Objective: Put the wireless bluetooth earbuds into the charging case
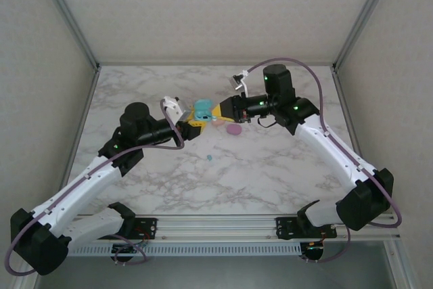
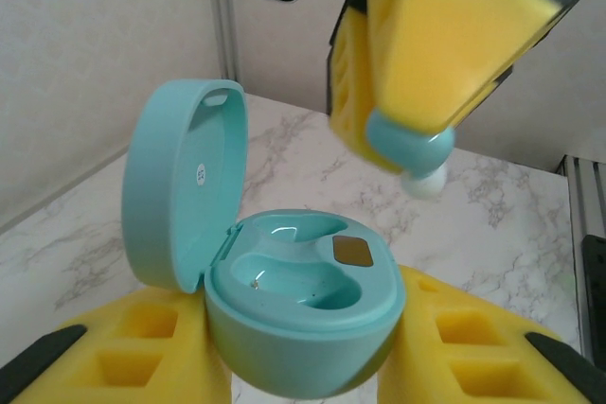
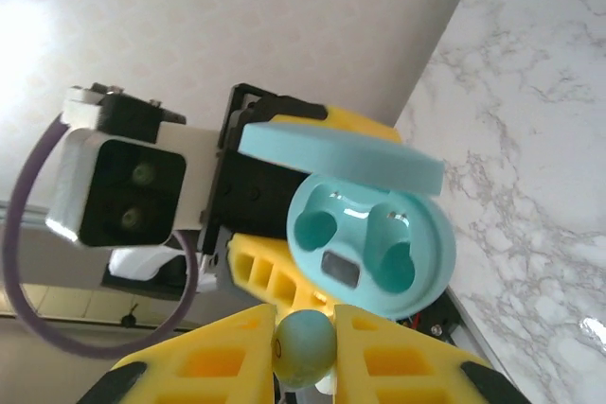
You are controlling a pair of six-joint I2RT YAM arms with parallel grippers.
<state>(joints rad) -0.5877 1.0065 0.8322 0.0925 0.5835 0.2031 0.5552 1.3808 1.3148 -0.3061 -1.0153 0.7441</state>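
Observation:
My left gripper [image 2: 308,333] is shut on the base of an open teal charging case [image 2: 303,300], whose lid [image 2: 185,182] stands up at the left. Both of its wells are empty. My right gripper [image 3: 305,340] is shut on a teal earbud [image 3: 305,347], pinched at the fingertips. That earbud [image 2: 409,144] hangs just above and beyond the case, its white tip pointing down. From above, the two grippers [image 1: 195,125] [image 1: 218,114] meet at the case [image 1: 203,109] over mid-table. A second tiny teal earbud [image 1: 210,158] lies on the marble nearer the arms.
A purple oval case [image 1: 233,129] lies on the marble table [image 1: 270,167] just right of the grippers. Grey walls and metal posts [image 1: 67,18] bound the table at the back and sides. The left wrist's camera housing [image 3: 123,191] faces the right wrist view.

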